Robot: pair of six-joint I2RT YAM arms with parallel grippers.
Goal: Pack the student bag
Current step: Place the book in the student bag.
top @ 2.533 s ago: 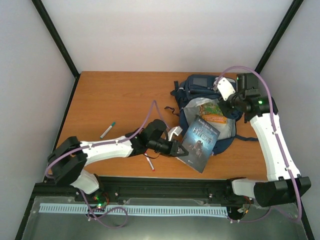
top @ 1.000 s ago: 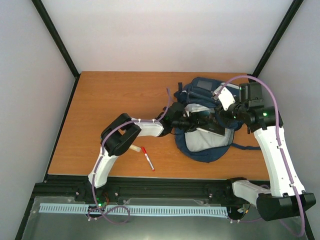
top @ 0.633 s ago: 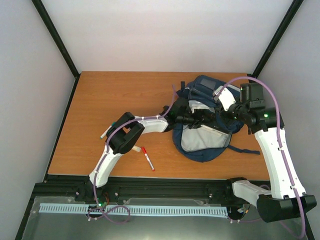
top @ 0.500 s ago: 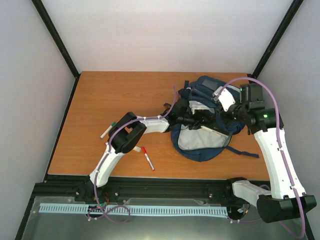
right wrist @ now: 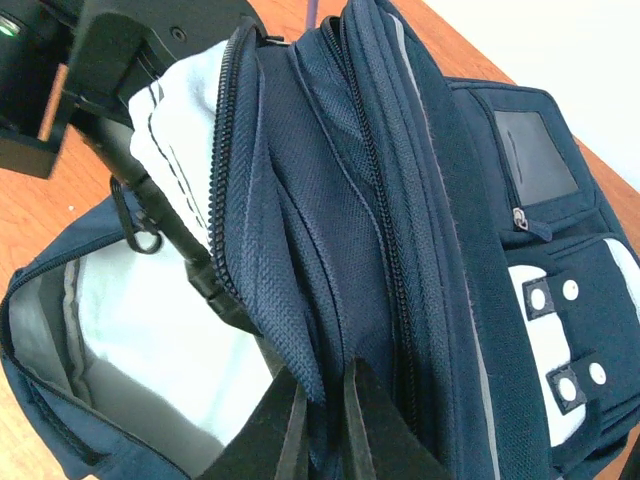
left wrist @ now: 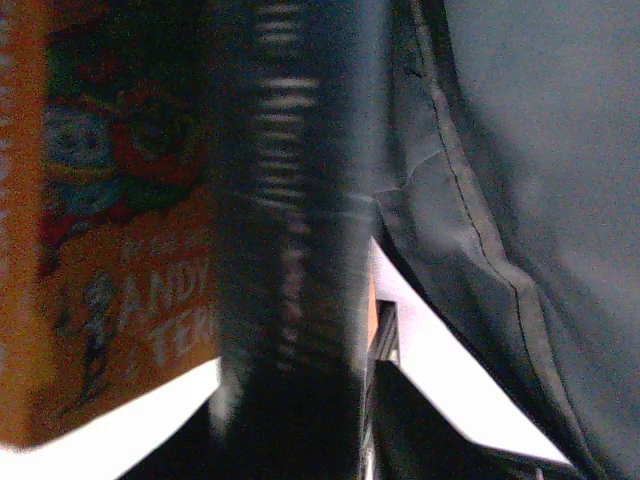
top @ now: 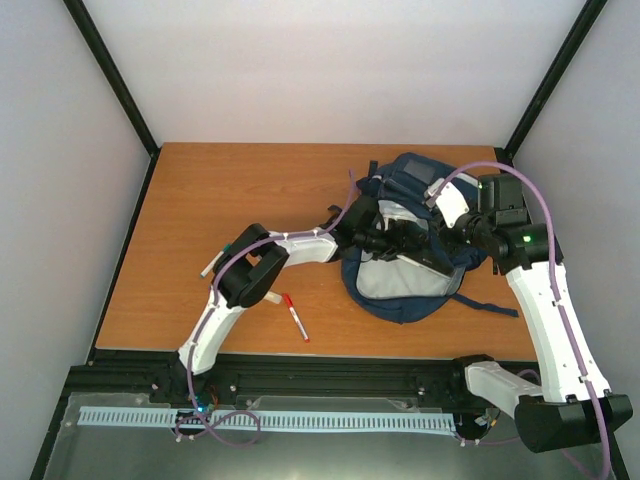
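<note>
Student bag (top: pixel 400 283) front & centre of the action. Lies right of centre on the table (top: pixel 230 190), well apart from the red pen (top: pixel 296 316) & green-capped marker (top: pixel 215 260) out on the left. Gapes toward the near edge, pale grey lining (right wrist: pixel 170 330) on show. Pinched at the navy rim just beside the zip (right wrist: pixel 232 150) by rt pincer (right wrist: pixel 325 400), closed hard on the fabric, holding the mouth open. Entered from the left by left pincer (top: pixel 405 240), deep in the main compartment; can't tell whether apart or clamped, wrist view far too blurred. Shows in there the spine of a dark book (left wrist: pixel 290 250) dead ahead, an orange-covered book (left wrist: pixel 110 250) just beside it on the left, lining folds on the right. Looks soft & floppy all over: prob. sags shut once the rim is let go, so needs propping while anything goes in. Prob. light as cloth alone, heavier & bottom-weighted w/ books inside. Woven fabric, so grippy, not slick; nothing fragile about it. Best taken at the stitched rim by the zip, or by a strap (top: pixel 490 303): firm edges, room for a pincer. Better not to grab thin lining or a flat panel; would likely bunch & slip. Worth watching for book corners snagging on lining folds.
</note>
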